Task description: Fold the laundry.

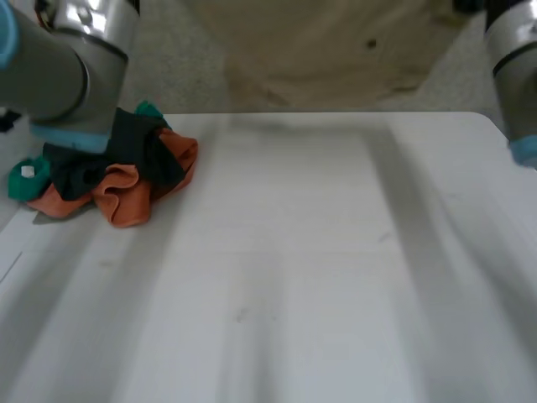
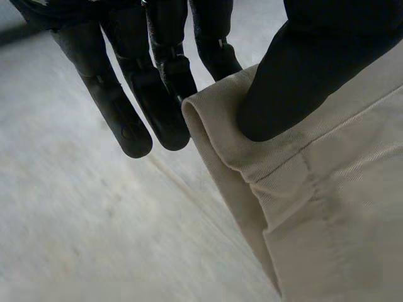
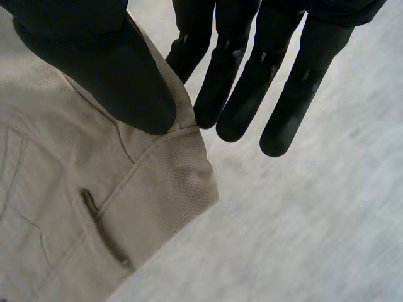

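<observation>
Beige twill garment (image 1: 336, 50) hung up in the air, seams stitched. Left hand (image 2: 157, 82) pinched a rolled hem corner between thumb and fingers. Right hand (image 3: 252, 82) pinched the corner near a slit the same way. Crumpled orange, black and green laundry pile (image 1: 126, 180) sat on the bench's left.

The garment (image 1: 319, 50) is seen in plain beige twill, stitched tone-on-tone. The table (image 1: 336, 252) is shown white — the cloth pile (image 1: 126, 197) is made up of orange, black and teal.
</observation>
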`<state>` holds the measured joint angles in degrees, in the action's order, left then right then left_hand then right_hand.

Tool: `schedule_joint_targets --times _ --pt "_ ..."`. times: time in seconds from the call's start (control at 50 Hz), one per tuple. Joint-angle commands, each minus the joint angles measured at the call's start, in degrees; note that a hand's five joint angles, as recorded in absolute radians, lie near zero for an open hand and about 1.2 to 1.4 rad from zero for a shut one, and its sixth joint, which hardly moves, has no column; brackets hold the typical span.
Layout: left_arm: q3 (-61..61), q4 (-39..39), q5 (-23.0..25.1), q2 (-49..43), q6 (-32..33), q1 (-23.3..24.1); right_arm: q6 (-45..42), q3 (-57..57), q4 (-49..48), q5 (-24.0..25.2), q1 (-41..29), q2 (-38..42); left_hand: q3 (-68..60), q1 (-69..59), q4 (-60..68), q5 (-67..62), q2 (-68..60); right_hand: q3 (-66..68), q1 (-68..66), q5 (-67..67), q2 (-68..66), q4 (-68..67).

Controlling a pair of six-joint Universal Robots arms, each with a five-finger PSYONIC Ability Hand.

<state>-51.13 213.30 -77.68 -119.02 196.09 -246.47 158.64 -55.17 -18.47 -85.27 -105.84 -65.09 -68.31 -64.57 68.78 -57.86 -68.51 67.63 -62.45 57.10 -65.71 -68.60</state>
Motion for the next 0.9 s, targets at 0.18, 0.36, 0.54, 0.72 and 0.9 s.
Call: schedule_joint_targets --times 0.18,0.36,0.54,0.72,0.9 --pt "-32.4 -5.1 0.3 -2.1 3.2 1.4 -14.1 -13.7 11.1 0.5 -2.8 11.7 -11.7 -15.4 11.2 -12.1 -11.5 12.4 -17.5 12.9 -14.3 -11.4" --pt "-54.4 -35.4 -0.5 23.5 19.1 6.0 -20.5 -30.6 39.7 0.9 -2.6 -9.2 -11.7 -15.4 11.2 -12.1 -11.5 12.4 -17.5 12.9 -14.3 -11.4" --pt "-61.5 -55.0 1.2 38.0 22.8 7.4 -37.6 -44.7 49.2 2.9 -2.4 -26.9 -11.7 -15.4 11.2 -12.1 -11.5 12.4 -17.5 12.9 -14.3 -11.4" --pt "-46.5 -41.4 -0.1 16.6 24.1 7.4 -30.8 -39.2 38.9 2.4 -2.0 -11.7 -11.7 -15.4 11.2 -12.1 -11.5 12.4 -17.5 12.9 -14.3 -11.4" --pt "-16.1 -27.2 -4.9 -7.1 22.9 8.0 -24.2 -25.0 20.0 -5.6 -2.5 1.0 -11.7 -15.4 11.2 -12.1 -11.5 12.4 -17.5 12.9 -14.3 -11.4"
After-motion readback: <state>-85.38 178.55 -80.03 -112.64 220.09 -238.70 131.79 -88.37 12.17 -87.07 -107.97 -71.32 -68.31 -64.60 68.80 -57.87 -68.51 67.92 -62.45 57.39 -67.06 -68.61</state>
